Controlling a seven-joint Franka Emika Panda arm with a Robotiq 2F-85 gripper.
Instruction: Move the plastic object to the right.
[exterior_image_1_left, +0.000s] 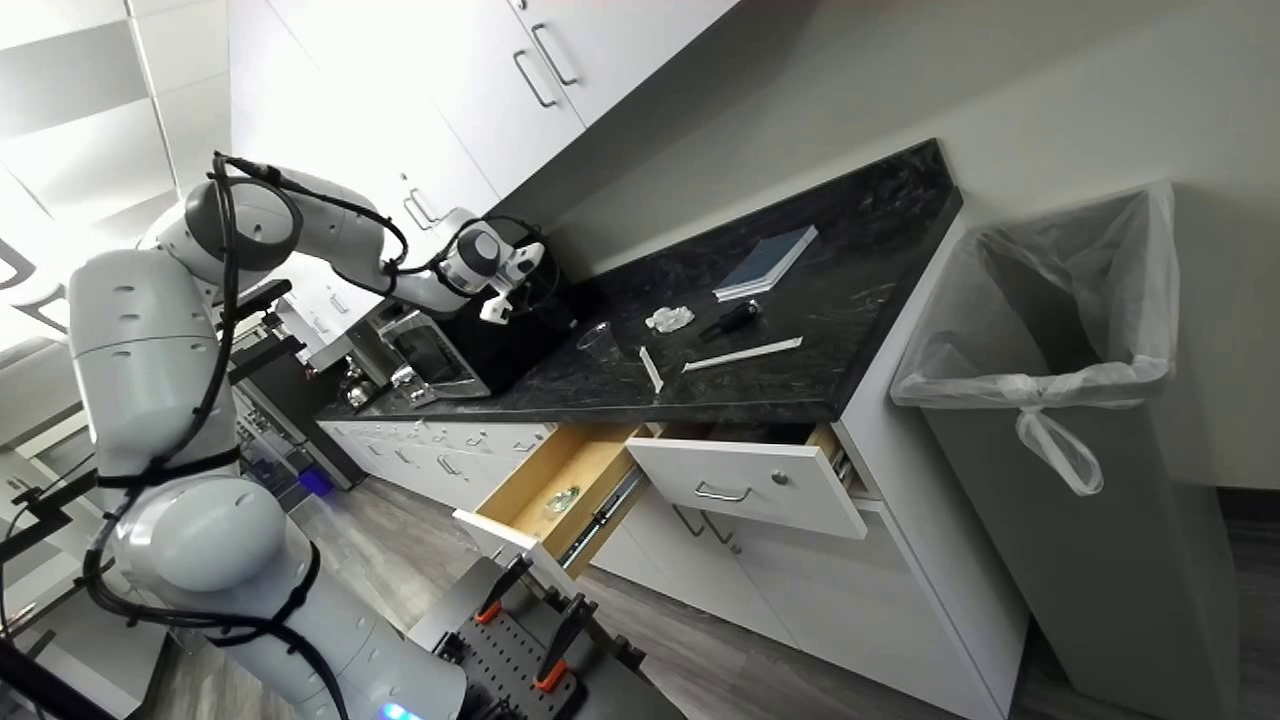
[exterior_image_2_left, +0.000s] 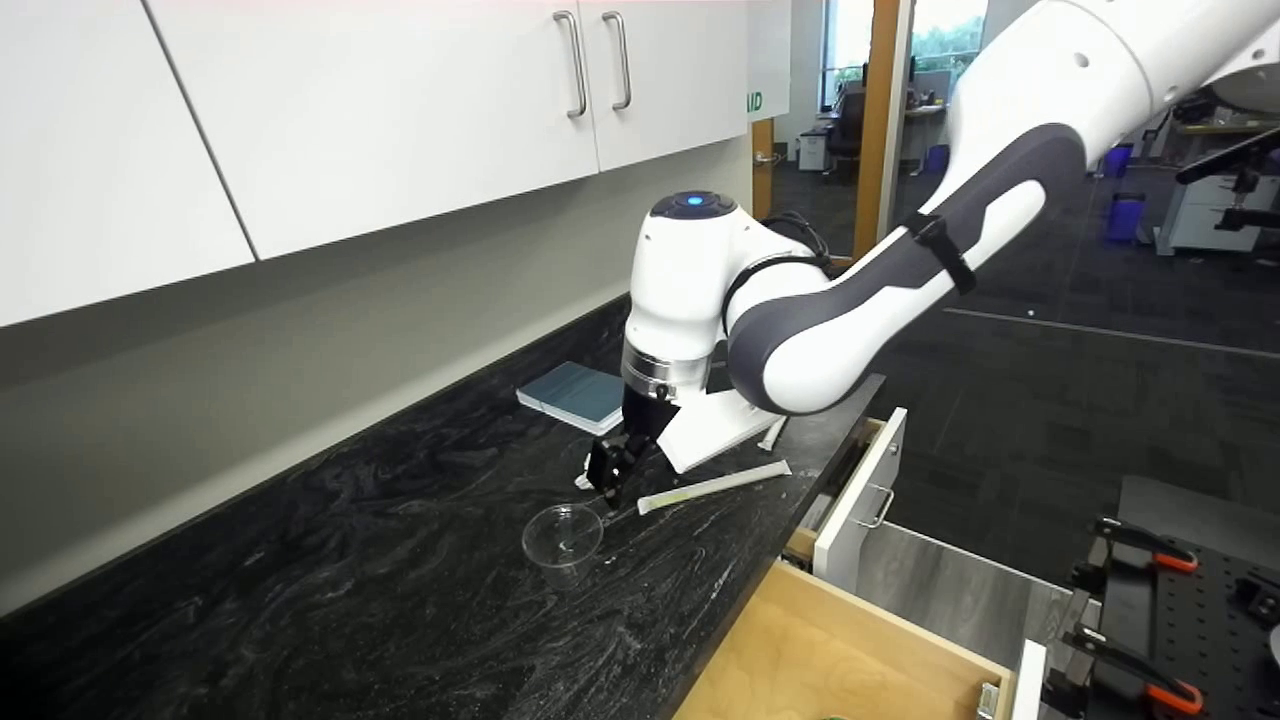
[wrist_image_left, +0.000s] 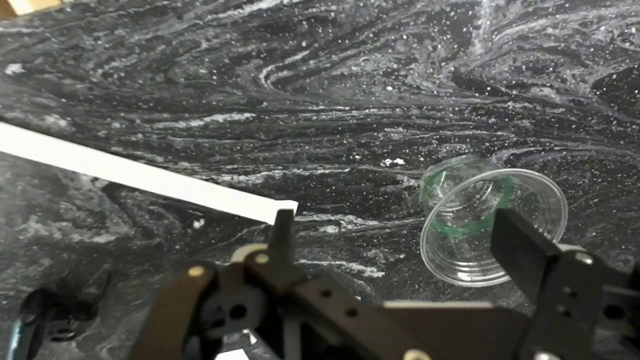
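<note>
A clear plastic cup stands upright on the dark counter, in both exterior views (exterior_image_1_left: 600, 343) (exterior_image_2_left: 563, 538). In the wrist view the cup (wrist_image_left: 465, 252) shows a green band and sits right of centre. My gripper (wrist_image_left: 392, 217) is open, with nothing between its fingers. Its right finger overlaps the cup in the wrist view and hides part of the rim. In an exterior view the gripper (exterior_image_2_left: 607, 475) hangs above the counter, just beyond the cup and apart from it. A crumpled clear-white piece (exterior_image_1_left: 669, 319), perhaps also plastic, lies nearby. The gripper mostly hides it in an exterior view (exterior_image_2_left: 583, 478).
Two white paper-wrapped strips (exterior_image_1_left: 651, 369) (exterior_image_1_left: 743, 354) lie on the counter; one (wrist_image_left: 150, 175) reaches the left fingertip in the wrist view. A black tool (exterior_image_1_left: 738, 317) and a blue book (exterior_image_1_left: 768, 264) lie farther off. Two drawers (exterior_image_1_left: 575, 480) (exterior_image_1_left: 750, 485) stand open below. A bin (exterior_image_1_left: 1080, 480) stands beside.
</note>
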